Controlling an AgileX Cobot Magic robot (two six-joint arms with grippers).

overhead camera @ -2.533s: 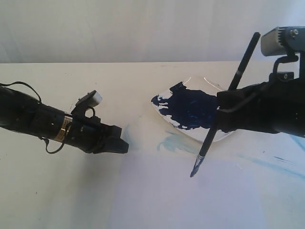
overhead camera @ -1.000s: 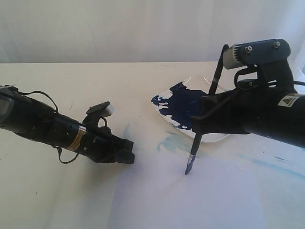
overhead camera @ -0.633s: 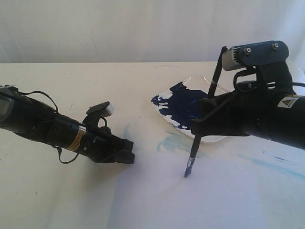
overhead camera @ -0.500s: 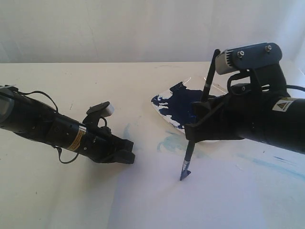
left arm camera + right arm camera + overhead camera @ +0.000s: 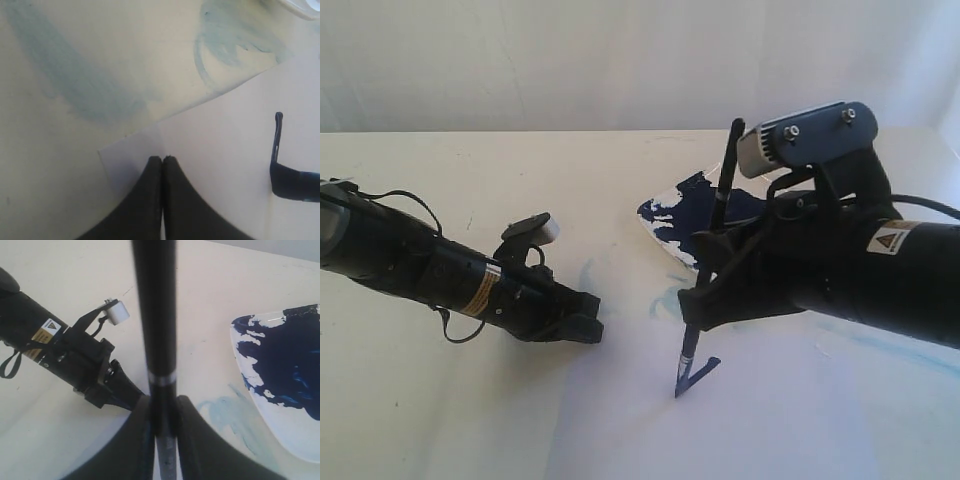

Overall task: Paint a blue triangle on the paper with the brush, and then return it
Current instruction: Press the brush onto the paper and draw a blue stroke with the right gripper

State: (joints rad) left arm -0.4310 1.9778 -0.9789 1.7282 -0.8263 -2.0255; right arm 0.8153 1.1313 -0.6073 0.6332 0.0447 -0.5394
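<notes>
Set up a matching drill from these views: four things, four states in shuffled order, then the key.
1. long black-handled paintbrush
2. left gripper
3. white plate
4. white rectangular paper sheet

A. bears a short dark-blue stroke
B. clamped in the right gripper
C. jaws shut at the paper's corner
D. smeared with dark-blue paint

Pairs: 1-B, 2-C, 3-D, 4-A

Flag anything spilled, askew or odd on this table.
Pale blue smears stain the bare table beside the plate, off the paper: stray paint where none belongs. The plate itself is thickly blotched dark blue. Nothing else stands out.
</notes>
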